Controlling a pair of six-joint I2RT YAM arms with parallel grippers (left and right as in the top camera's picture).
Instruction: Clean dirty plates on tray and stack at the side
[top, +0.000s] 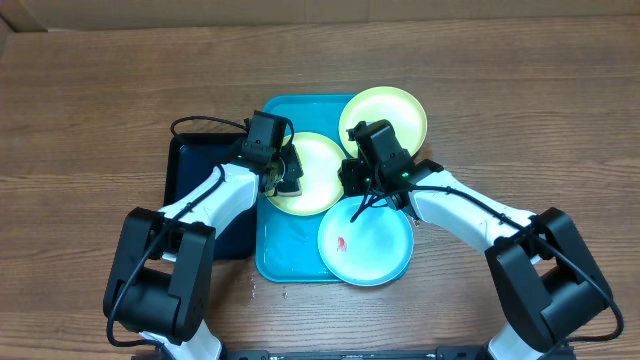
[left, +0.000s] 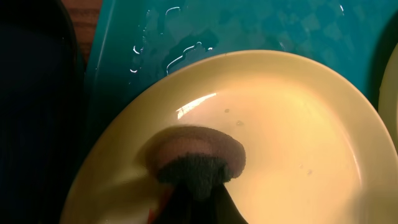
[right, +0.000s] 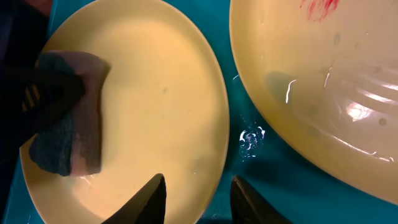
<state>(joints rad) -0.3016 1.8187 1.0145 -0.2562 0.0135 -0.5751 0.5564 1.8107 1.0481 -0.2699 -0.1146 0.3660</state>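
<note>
On the turquoise tray (top: 285, 255) lie three plates. A lime-green plate (top: 320, 165) is in the middle, another lime-green plate (top: 385, 112) rests on the far right corner, and a light-blue plate (top: 365, 245) with a red smear is nearest. My left gripper (top: 283, 176) is shut on a dark sponge (left: 196, 155), which presses on the middle plate (left: 286, 124). My right gripper (right: 199, 200) stands open astride that plate's right rim (right: 214, 143), one finger over the plate and one over the tray. The far plate (right: 323, 81) shows a red smear well inside its rim.
A smaller black tray (top: 195, 185) lies just left of the turquoise one, under my left arm. Water drops sit on the turquoise tray floor (left: 180, 53). Brown wooden table (top: 80, 120) surrounds both trays.
</note>
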